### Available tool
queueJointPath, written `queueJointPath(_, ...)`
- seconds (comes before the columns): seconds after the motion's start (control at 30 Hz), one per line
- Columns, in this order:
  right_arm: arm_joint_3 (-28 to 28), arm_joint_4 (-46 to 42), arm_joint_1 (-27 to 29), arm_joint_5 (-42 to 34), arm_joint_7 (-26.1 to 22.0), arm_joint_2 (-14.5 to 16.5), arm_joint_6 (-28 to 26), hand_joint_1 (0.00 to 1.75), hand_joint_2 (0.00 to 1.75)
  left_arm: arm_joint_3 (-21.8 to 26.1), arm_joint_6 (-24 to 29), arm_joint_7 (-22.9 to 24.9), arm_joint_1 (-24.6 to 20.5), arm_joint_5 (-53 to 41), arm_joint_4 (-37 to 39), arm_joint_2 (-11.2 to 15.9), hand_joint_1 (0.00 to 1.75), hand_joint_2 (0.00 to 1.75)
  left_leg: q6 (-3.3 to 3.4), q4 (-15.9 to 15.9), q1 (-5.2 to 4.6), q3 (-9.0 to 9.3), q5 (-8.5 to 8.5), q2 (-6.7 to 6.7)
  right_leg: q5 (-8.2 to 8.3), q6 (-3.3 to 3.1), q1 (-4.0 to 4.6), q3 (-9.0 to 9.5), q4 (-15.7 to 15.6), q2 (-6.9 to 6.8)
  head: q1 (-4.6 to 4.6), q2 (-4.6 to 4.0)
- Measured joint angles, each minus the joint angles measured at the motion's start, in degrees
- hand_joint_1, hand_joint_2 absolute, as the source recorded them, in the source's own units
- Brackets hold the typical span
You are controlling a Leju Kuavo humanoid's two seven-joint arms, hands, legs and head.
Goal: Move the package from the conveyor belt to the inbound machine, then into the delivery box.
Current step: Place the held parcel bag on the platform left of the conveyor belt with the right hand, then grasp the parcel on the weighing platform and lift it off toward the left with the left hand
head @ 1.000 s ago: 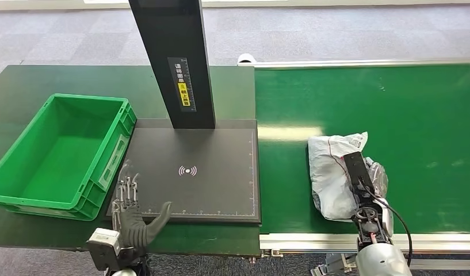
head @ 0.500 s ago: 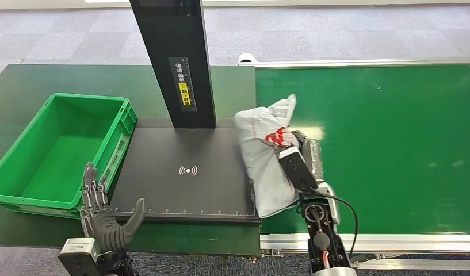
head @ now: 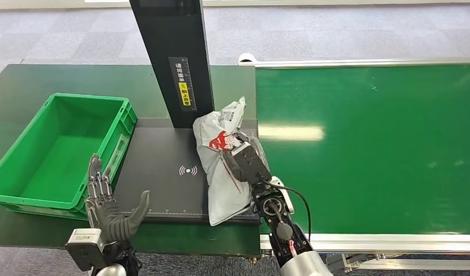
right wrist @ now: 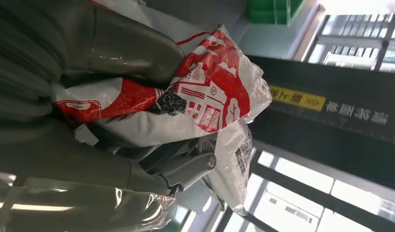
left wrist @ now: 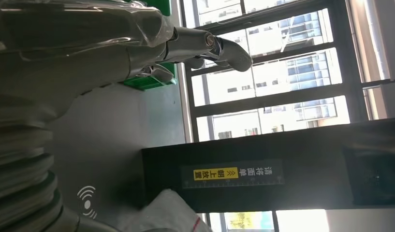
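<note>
One red-printed package [head: 224, 167] — yellow-labelled column [head: 176, 63]

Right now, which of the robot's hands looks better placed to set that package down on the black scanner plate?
The right hand, probably. It already grips the white package over the black plate. The left hand hovers open at the plate's near corner beside the green box, holding nothing.

White package [head: 222, 167] with red print gripped by right hand [head: 248, 163] over right side of black scanner platform [head: 163, 172], left hand [head: 109, 210] spread near green crate [head: 25, 190], green conveyor belt [head: 382, 144] at right
</note>
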Motion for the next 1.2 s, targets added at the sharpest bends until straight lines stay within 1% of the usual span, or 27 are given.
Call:
queueJointPath(0.1,4.68,5.3,-2.13,-6.67,0.22,0.0,0.45,0.0,1.75,-0.53,0.26,0.0,-0.8,-0.16,1.35,-0.05,0.0,1.75,0.0,0.0,0.01,0.01,0.0,0.0,0.0,0.0,0.01,0.0,0.01,0.0,-0.01,-0.01)
queueJointPath(0.17,7.54,7.61,-3.04,-10.11,0.09,0.0,-0.12,0.0,1.75,-0.73,0.06,0.0,-0.84,-0.17,1.89,-0.06,0.0,1.75,0.0,0.0,0.01,0.0,0.0,0.0,0.0,0.0,0.01,-0.01,0.01,0.0,-0.01,0.0)
queueJointPath(0.23,10.09,9.49,-3.71,-13.42,-1.03,-0.01,-0.9,0.0,1.75,-0.73,-1.4,0.0,-0.81,0.1,2.67,-0.12,0.0,1.75,0.0,0.0,0.01,0.0,0.0,0.0,-0.01,0.0,0.01,-0.02,0.0,0.0,-0.01,0.0)
queueJointPath(0.3,11.36,10.94,-4.11,-15.47,-3.01,-0.02,-0.67,0.0,1.75,-0.37,-4.94,0.0,-1.13,0.27,4.43,-0.62,0.0,1.75,0.0,0.01,-0.01,0.0,-0.01,0.0,-0.01,0.01,-0.01,-0.03,-0.01,0.0,-0.01,-0.01)
queueJointPath(0.37,11.39,12.24,-4.32,-16.38,-4.77,-0.02,0.64,0.0,1.75,0.09,-8.89,0.0,-2.64,-1.19,8.17,-1.66,0.0,1.75,0.01,0.02,-0.03,-0.01,0.0,-0.01,-0.01,0.01,-0.03,-0.02,-0.02,-0.02,0.0,0.0)
queueJointPath(0.43,10.96,13.32,-4.37,-17.03,-6.35,-0.02,1.99,0.0,1.75,0.12,-10.51,0.0,-5.53,-3.57,13.3,-2.75,0.0,1.75,0.04,0.03,-0.04,0.0,0.02,-0.05,0.01,0.03,-0.06,0.0,-0.02,-0.04,0.01,0.01)
queueJointPath(0.57,9.92,13.45,-3.75,-18.23,-10.57,-0.02,2.18,0.0,1.75,-1.48,-7.85,0.0,-14.14,-9.29,24.49,-3.74,0.0,1.75,0.11,0.04,-0.06,0.03,0.13,-0.08,0.11,0.03,-0.07,0.02,-0.02,-0.04,0.01,0.0)
queueJointPath(0.67,7.74,7.23,-0.34,-18.52,-12.16,-0.16,1.17,0.0,1.75,-2.01,-6.26,0.04,-21.27,-15.7,33.54,-3.45,0.0,1.75,0.1,0.05,-0.05,0.05,0.17,-0.12,0.14,0.01,-0.06,0.03,-0.01,-0.04,-0.01,0.0)
queueJointPath(0.77,4.75,-3.53,4.55,-20.07,-12.38,-0.94,0.79,0.0,1.75,-1.94,-5.4,1.9,-27.38,-23.41,41.66,-2.92,0.0,1.75,0.1,0.05,-0.05,0.05,0.17,-0.12,0.15,-0.01,-0.06,0.01,-0.01,-0.04,-0.03,-0.01)
queueJointPath(0.83,2.16,-10.73,7.75,-21.55,-12.39,-1.74,0.8,0.0,1.75,-1.93,-4.19,4.8,-30.76,-28.66,46.41,-2.5,0.0,1.75,0.1,0.05,-0.05,0.02,0.16,-0.11,0.14,0.0,-0.06,-0.01,-0.01,-0.05,-0.01,-0.01)
queueJointPath(0.9,-0.86,-16.67,10.42,-22.68,-12.4,-2.56,2.02,0.0,1.75,-1.98,-3.06,7.74,-33.63,-32.66,50.57,-2.08,0.0,1.75,0.1,0.05,-0.07,0.01,0.15,-0.08,0.14,0.0,-0.08,-0.02,-0.01,-0.04,0.01,-0.01)
queueJointPath(0.97,-4.03,-21.5,12.65,-23.46,-12.4,-3.34,4.34,0.0,1.75,-2.21,-2.16,10.94,-36.2,-36.29,54.46,-1.74,0.0,1.75,0.11,0.05,-0.09,0.0,0.15,-0.07,0.14,0.0,-0.1,-0.02,-0.02,-0.04,-0.01,-0.01)
queueJointPath(1.07,-8.79,-26.64,15.07,-24.2,-12.4,-4.14,8.32,0.0,1.75,-3.33,-1.24,17.42,-39.8,-42.37,59.74,-1.36,0.0,1.75,0.11,0.05,-0.1,0.04,0.15,-0.11,0.14,0.01,-0.11,0.05,-0.02,-0.06,-0.02,-0.01)
queueJointPath(1.2,-15.05,-32.18,17.62,-24.26,-12.4,-4.79,11.69,0.0,1.75,-5.62,-1.42,25.82,-44.13,-49.1,65.37,-1.04,1.43,1.75,0.12,0.04,-0.09,0.28,0.12,-0.08,0.14,0.0,-0.11,0.35,-0.03,-0.05,0.01,0.0)
